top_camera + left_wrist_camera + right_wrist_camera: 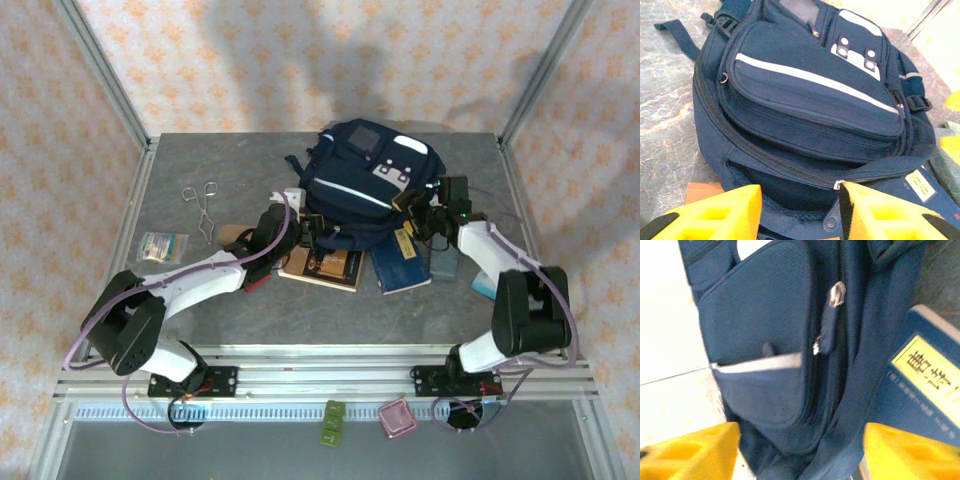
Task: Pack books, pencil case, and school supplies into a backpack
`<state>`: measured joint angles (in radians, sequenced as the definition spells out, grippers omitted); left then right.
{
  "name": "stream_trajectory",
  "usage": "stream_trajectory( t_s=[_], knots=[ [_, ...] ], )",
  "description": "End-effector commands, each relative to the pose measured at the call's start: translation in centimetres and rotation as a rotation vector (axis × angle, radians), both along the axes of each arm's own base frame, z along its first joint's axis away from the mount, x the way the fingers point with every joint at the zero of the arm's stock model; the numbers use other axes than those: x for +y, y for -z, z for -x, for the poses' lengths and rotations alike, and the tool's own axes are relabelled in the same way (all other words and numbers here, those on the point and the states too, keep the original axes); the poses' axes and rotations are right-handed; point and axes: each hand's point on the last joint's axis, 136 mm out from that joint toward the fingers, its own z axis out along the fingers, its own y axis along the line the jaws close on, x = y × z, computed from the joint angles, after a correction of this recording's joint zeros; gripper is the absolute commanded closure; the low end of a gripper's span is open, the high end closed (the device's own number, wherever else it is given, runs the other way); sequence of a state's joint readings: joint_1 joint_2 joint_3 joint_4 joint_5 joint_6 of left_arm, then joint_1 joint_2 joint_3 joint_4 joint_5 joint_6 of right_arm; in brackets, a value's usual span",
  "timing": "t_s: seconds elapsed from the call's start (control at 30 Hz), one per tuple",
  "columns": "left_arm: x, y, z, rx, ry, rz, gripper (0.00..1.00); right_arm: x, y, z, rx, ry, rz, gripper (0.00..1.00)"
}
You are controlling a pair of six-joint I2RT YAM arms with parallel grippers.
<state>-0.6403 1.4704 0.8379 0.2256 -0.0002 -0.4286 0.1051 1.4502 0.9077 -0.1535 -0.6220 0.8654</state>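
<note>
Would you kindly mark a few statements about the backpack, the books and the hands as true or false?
1. The tan-brown book and the dark blue book both lie outside the backpack. True.
2. In the top view, the dark blue book lies left of the tan-brown book. False: it lies to its right.
3. The left hand is clamped on a book. False: it is open, facing the backpack.
4. A metal scissor-like tool lies left of the backpack. True.
</note>
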Motion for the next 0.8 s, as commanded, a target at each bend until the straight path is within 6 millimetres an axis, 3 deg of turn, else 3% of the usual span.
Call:
stream_trajectory(
  t_s=[0.0,0.17,0.37,0.63,0.77],
  knots=[
    [-0.9,-0.1,-0.6,0.004,0.022,0.04,0.52,1.0,-0.9,1.3,-0.01,0.006,-0.022,0.3],
    [-2.7,-0.1,-0.5,0.012,0.108,0.074,0.45,4.0,1.4,2.9,0.045,-0.027,-0.083,0.29],
    [-4.9,0.8,-0.3,0.068,0.224,0.054,0.38,4.6,3.4,1.3,0.065,0.001,-0.083,0.33],
    [-6.3,3.5,-1.4,0.211,0.283,-0.02,0.36,5.1,4.2,-0.2,0.069,-0.002,-0.097,0.76],
    [-6.0,4.1,-1.2,0.231,0.269,-0.032,0.36,5.1,4.4,0.0,0.071,-0.003,-0.094,0.84]
  ],
)
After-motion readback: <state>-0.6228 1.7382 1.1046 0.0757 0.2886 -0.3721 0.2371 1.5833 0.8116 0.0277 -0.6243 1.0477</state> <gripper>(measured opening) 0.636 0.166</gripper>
